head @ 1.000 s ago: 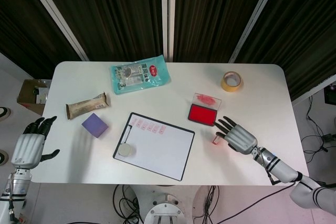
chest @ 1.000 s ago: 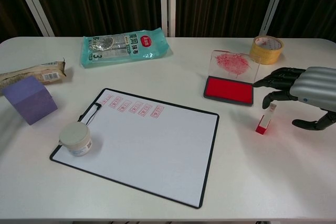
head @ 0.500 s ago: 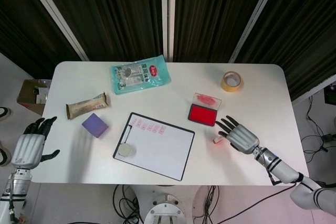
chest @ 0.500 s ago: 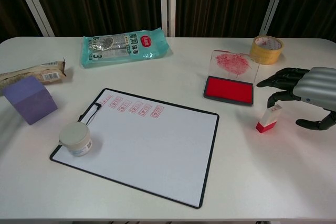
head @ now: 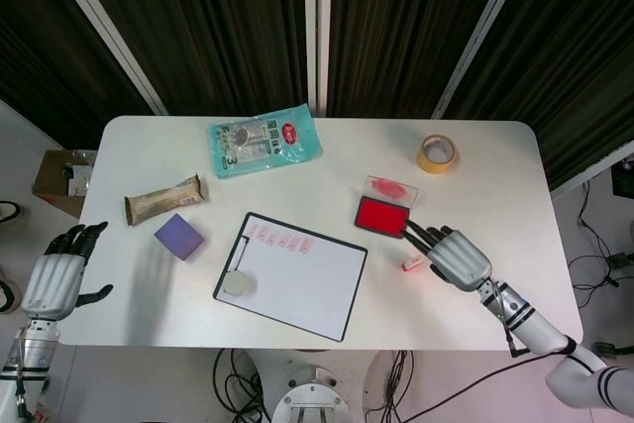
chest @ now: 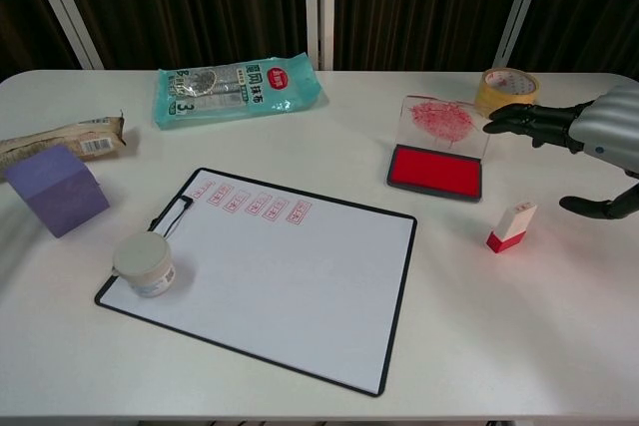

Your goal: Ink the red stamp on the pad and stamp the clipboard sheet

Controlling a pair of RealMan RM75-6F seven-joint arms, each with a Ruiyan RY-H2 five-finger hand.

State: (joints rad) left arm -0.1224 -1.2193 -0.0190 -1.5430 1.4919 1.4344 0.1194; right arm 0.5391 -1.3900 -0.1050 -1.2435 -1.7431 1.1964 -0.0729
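The red stamp [chest: 511,226], white-topped with a red base, stands upright on the table right of the red ink pad [chest: 435,171], and nothing holds it. In the head view the red stamp [head: 410,264] shows just left of my right hand [head: 453,256]. My right hand [chest: 589,131] hovers above and right of the stamp with fingers spread, holding nothing. The ink pad [head: 382,215] lies open with its stained lid [chest: 443,123] raised behind it. The clipboard [chest: 300,286] carries a white sheet with a row of red stamp marks [chest: 250,202]. My left hand [head: 54,282] hangs empty off the table's left edge.
A round white jar [chest: 144,263] sits on the clipboard's left corner. A purple block [chest: 55,189] and a snack bar [chest: 62,141] lie far left. A green packet [chest: 238,88] is at the back, a tape roll [chest: 505,93] at back right.
My right hand has let go of the stamp and risen away from it. The stamp went from leaning to upright. The left hand has not moved.
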